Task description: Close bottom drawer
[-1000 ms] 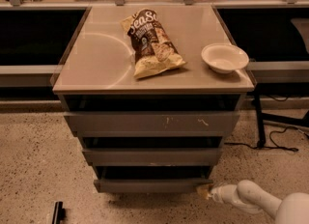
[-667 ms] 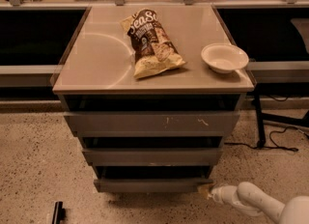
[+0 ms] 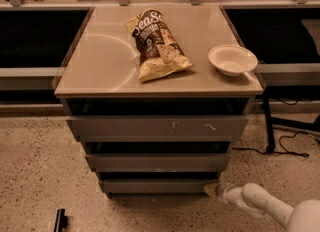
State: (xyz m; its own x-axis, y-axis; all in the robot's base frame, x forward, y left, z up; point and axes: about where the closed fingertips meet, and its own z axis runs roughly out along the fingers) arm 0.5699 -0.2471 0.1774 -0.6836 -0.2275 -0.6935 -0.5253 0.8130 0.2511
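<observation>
The bottom drawer (image 3: 159, 185) is the narrowest of three grey cabinet drawers, with a plain flat front and a dark gap above it; it stands slightly pulled out, low near the floor. My gripper (image 3: 214, 190) comes in from the lower right on a white arm (image 3: 265, 204) and its tip rests at the right end of the bottom drawer's front. The mid-width drawer (image 3: 159, 162) and the widest drawer with pale scratch marks (image 3: 159, 126) sit above it, both also pulled out.
On the cabinet top (image 3: 100, 71) lie a chip bag (image 3: 157, 45) and a white bowl (image 3: 232, 60). Black cables (image 3: 290, 146) run on the speckled floor at the right. A small dark object (image 3: 59, 220) lies on the floor at lower left.
The gripper has stayed at the right end of the bottom drawer's front, shifting only slightly. The bottom drawer has been pushed in a little; the upper drawers look unchanged.
</observation>
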